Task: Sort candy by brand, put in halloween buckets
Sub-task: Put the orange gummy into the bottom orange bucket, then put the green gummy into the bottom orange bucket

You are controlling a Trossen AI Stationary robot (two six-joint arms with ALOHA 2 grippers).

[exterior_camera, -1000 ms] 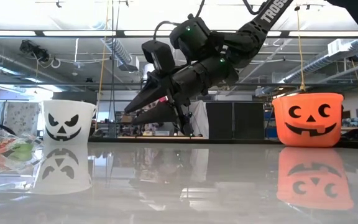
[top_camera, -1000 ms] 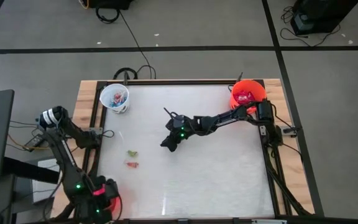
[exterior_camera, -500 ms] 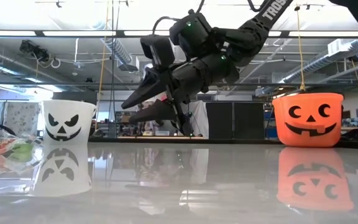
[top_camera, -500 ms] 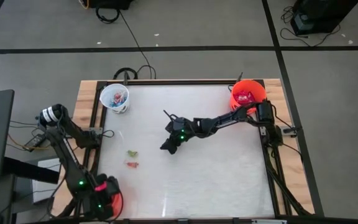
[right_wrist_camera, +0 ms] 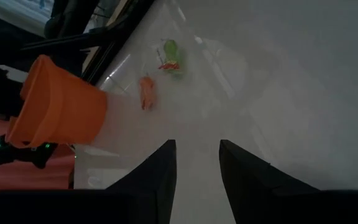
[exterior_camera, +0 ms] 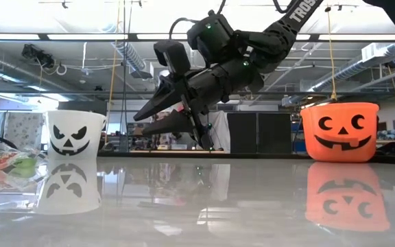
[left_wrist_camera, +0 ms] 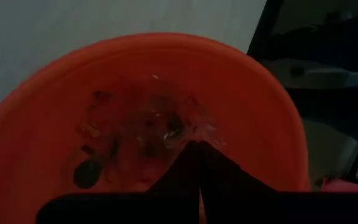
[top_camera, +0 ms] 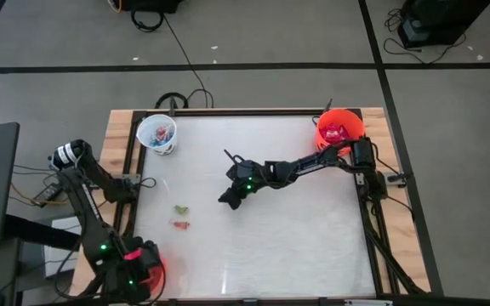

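Note:
An orange-red bucket (left_wrist_camera: 278, 124) with wrapped candy (left_wrist_camera: 154, 124) in its bottom stands at the table's near left corner (top_camera: 156, 270). My left gripper (left_wrist_camera: 197, 148) hangs shut right above its mouth, and I see nothing between the fingers. Two loose candies lie flat on the table left of centre, one green (top_camera: 180, 209) and one red (top_camera: 180, 224). My right gripper (top_camera: 225, 199) hovers open above mid-table (exterior_camera: 141, 122), pointing toward them (right_wrist_camera: 197, 144). A white bucket (top_camera: 157, 133) holds candy at the far left. An orange bucket (top_camera: 339, 129) holds red candy at the far right.
Bare white tabletop (top_camera: 296, 238) stretches around the right gripper and along the near and right sides. A black frame and wooden border (top_camera: 117, 144) edge the table. Cables lie on the floor beyond the far edge.
My left gripper has shifted a little toward the table's left edge above the near-left bucket and has stayed shut.

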